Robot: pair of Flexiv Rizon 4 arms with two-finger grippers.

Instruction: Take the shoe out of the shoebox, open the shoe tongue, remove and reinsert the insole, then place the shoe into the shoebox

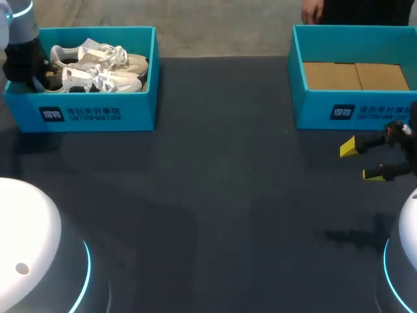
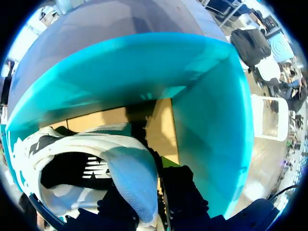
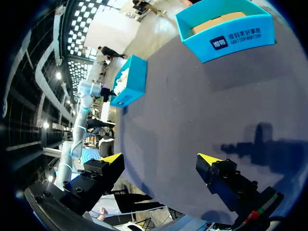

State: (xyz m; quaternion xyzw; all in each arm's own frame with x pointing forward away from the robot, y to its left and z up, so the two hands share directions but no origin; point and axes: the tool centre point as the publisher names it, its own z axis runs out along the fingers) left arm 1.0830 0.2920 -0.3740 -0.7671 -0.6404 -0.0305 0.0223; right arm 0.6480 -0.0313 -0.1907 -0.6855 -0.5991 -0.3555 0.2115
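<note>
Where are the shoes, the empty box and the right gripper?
shoes (image 1: pixel 98 67), head view, on the white uppers at the middle of the pair.
empty box (image 1: pixel 313 107), head view, on its front wall.
right gripper (image 1: pixel 360 160), head view, midway between its yellow-tipped fingers.

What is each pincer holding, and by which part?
Right pincer: open, holding nothing. Left pincer: at a shoe's heel inside the shoebox; hold cannot be told.

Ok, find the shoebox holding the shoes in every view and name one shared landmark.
Head view: the shoebox sits at the table's far left.
Left wrist view: seen from inside, its teal walls rise close ahead.
Right wrist view: small, at the table's far edge.
Shared landmark: the white shoes inside it.
</note>
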